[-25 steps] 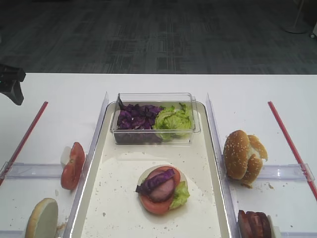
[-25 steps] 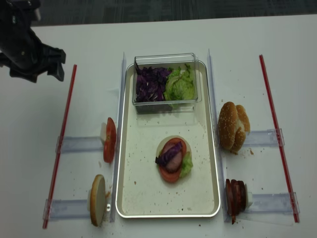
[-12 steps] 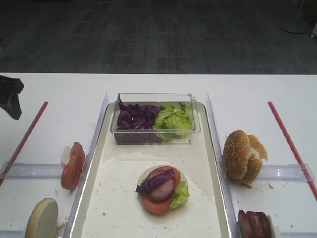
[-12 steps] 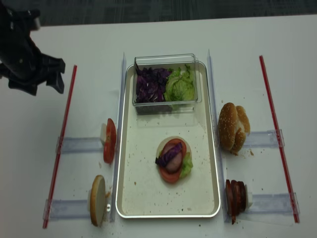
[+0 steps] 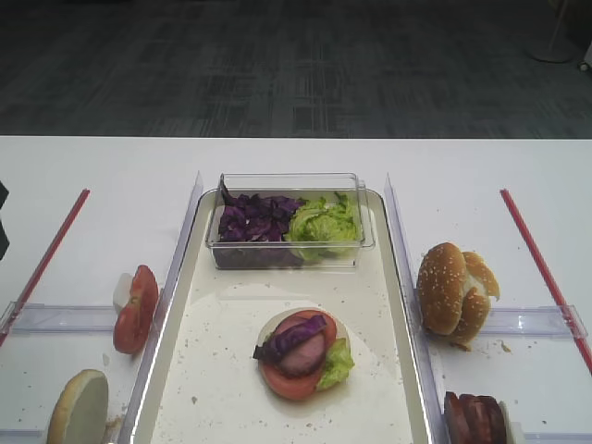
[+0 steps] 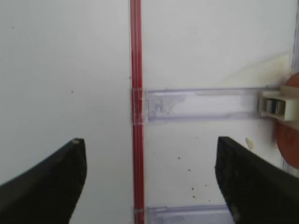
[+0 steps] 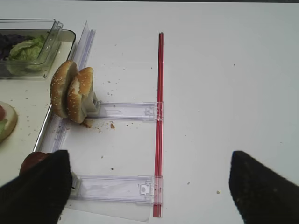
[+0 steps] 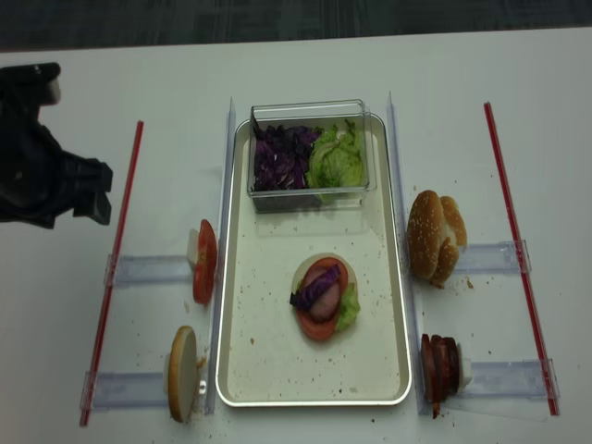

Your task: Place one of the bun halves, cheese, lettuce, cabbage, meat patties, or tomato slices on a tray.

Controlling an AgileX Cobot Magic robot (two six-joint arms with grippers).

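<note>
The large rectangular cream-white tray (image 8: 242, 370) with a silver rim fills the centre of the overhead view, its surface speckled with crumbs. Across its upper end sits a small clear plastic box (image 8: 310, 110), with dark purple cabbage strips (image 8: 282, 157) in its left half and pale green frilly lettuce (image 8: 337, 159) in its right half. In the lower middle of the tray lies a stack: a pale bun half (image 8: 324, 265) face up, a bright red tomato slice (image 8: 313, 324) on it, a pink-brown meat patty (image 8: 326, 298) on that, a purple strip across the top and a green leaf at the lower right edge. Left of the tray, a tomato slice (image 8: 204, 262) stands on edge in a clear plastic holder (image 8: 148, 269), and below it a bun half (image 8: 181, 373) stands on edge in another holder. Right of the tray, two sesame-seeded bun halves (image 8: 435, 236) stand together on edge, and in the lower right a row of dark red-brown meat patties (image 8: 440, 369) stands likewise. A thin red strip (image 8: 114, 268) runs down the table on the left and a matching one on the right. The left gripper (image 6: 149, 182), black, hangs over the left red strip at the left edge of the overhead view, its jaws spread wide with nothing between them. The right gripper (image 7: 147, 186) shows only in its own camera, at the bottom corners of the frame, fingers wide apart and holding nothing.
</note>
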